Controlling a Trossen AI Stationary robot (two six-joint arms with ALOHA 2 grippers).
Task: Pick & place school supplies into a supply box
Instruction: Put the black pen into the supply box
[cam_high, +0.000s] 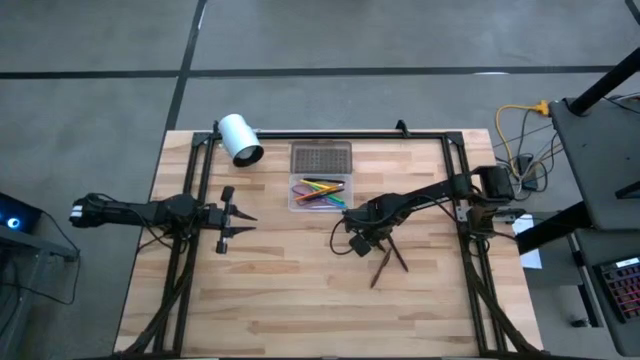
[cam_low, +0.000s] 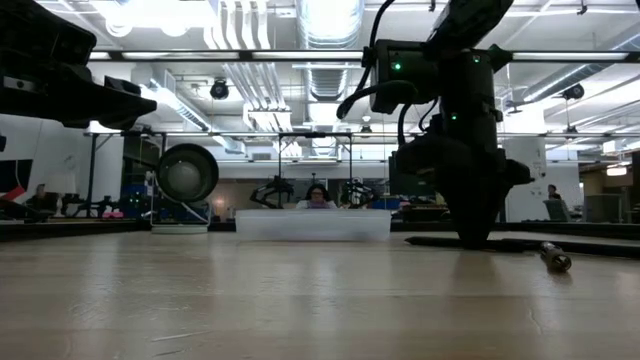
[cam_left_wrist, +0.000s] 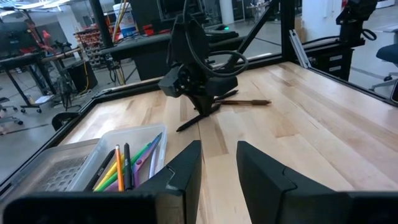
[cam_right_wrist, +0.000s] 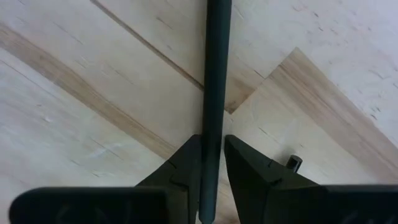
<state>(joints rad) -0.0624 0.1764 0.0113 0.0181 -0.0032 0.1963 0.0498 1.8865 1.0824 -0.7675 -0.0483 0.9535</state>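
The pale wooden table (cam_high: 300, 290) sits inside a black metal frame in a big workshop with pipes and lights on the ceiling. Near the far edge lies the small clear plastic supply box (cam_high: 319, 193), with its grey dotted lid (cam_high: 321, 158) folded back flat behind it, so the box is open and ready for things to drop in. Some thin green, yellow and orange pens and pencils (cam_high: 318, 190) already lie inside it, crossed over one another in a loose pile. A white cylinder (cam_high: 240, 138) rests on its side near the far left corner, well apart from the work. The right gripper (cam_high: 362, 232) is down low at the table, just in front of the box. Its two dark fingers (cam_right_wrist: 186, 163) are almost together with a thin dark pen (cam_right_wrist: 216, 81) lying flat on the table between them. The jaws look pinched on the pen, squeezing it from both sides so it cannot slip. The jaws are near one end of the pen, so most of it sticks out ahead. One more dark brown pencil lies on the wood just beside this gripper, waiting its turn. I think the pen is about to be picked up and carried to the box. The left gripper (cam_high: 236, 220) waits over the left side of the table, pointing toward the middle. Its jaws are partly open with only a narrow gap, and nothing is in them.
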